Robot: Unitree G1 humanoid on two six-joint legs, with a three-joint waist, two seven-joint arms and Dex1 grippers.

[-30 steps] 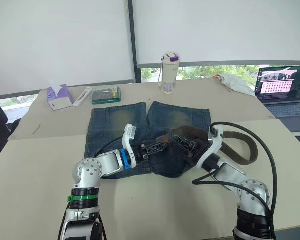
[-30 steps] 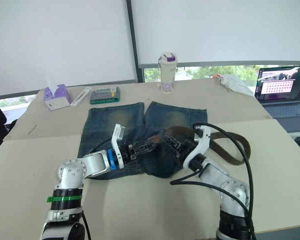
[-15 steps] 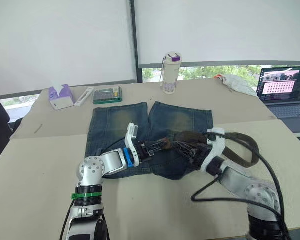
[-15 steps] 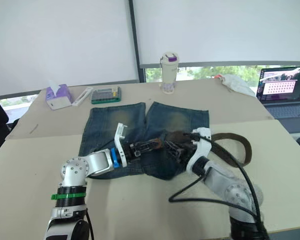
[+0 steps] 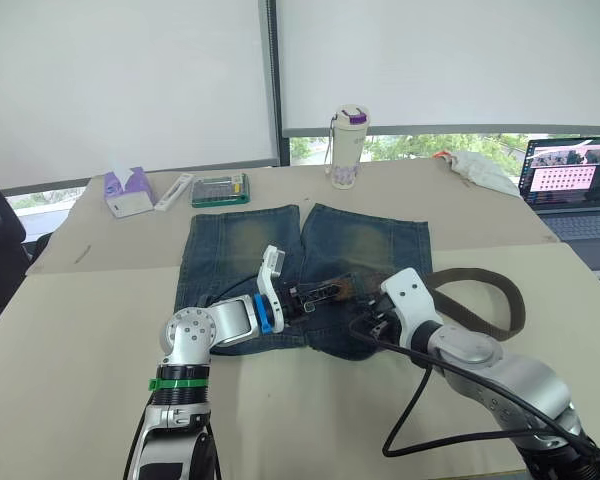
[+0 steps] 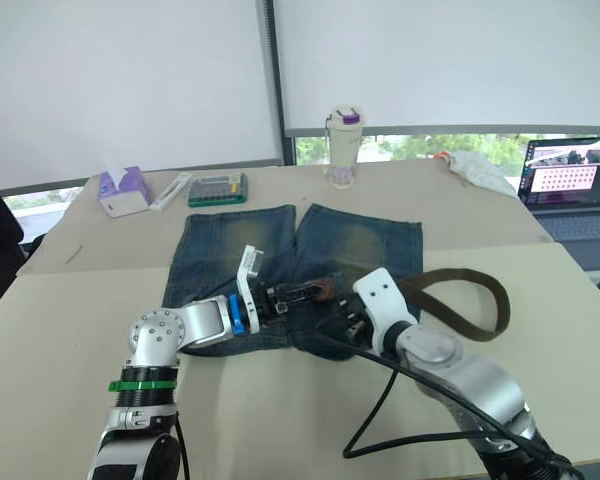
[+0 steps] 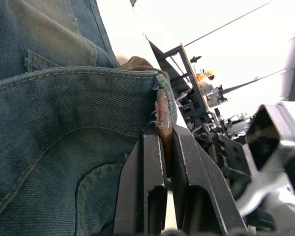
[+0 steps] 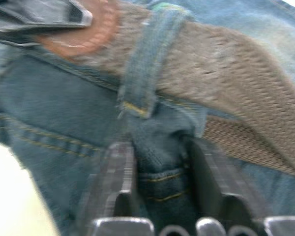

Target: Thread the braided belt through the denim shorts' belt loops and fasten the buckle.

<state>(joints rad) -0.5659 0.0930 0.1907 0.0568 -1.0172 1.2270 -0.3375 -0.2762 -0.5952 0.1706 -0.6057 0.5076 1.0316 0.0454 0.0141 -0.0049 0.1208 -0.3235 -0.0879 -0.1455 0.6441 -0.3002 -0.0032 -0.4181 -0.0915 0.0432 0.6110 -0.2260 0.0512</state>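
up close, left fingers (image 7: 160, 147) clamp belt tip (image 7: 162, 115); right fingers (image 8: 119, 167) pinch denim shorts (image 8: 162, 147) under belt loop (image 8: 142, 64)

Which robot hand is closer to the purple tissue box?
The left. The left gripper is over the denim shorts, on the tissue box's side; the right gripper is farther across the shorts.

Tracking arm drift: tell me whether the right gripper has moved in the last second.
Yes. The right gripper has shifted toward the robot, nearer the denim shorts' near edge.
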